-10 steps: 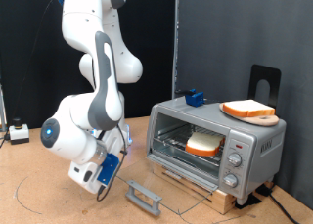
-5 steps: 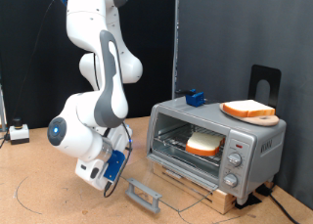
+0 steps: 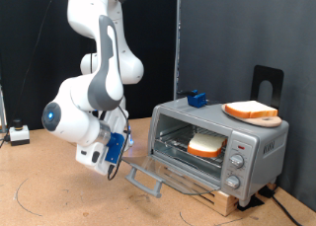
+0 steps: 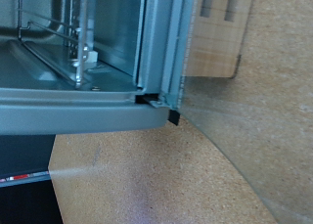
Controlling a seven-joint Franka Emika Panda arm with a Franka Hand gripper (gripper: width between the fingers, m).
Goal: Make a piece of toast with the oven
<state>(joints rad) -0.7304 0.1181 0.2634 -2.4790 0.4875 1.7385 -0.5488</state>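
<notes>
The silver-grey oven point(image 3: 255, 145) stands on the table at the exterior view's right, its glass door point(image 3: 166, 174) hanging partly open. One piece of toast point(image 3: 205, 144) lies on the wire rack inside. A second slice point(image 3: 250, 111) rests on a wooden plate on top of the oven. My gripper point(image 3: 118, 159) is low, at the door's grey bar handle point(image 3: 145, 177), on its left side. The wrist view shows the oven's inside and rack point(image 4: 59, 28), a door hinge point(image 4: 162, 103) and the glass door point(image 4: 245, 136); no fingers show there.
A small blue object point(image 3: 195, 99) and a black stand point(image 3: 267, 85) are on or behind the oven's top. The oven sits on a wooden board point(image 3: 223, 200). A small white device point(image 3: 17, 135) lies at the far left on the brown table.
The arm has risen. The door's handle has lifted off the table, so the door now hangs partly raised instead of lying flat.
</notes>
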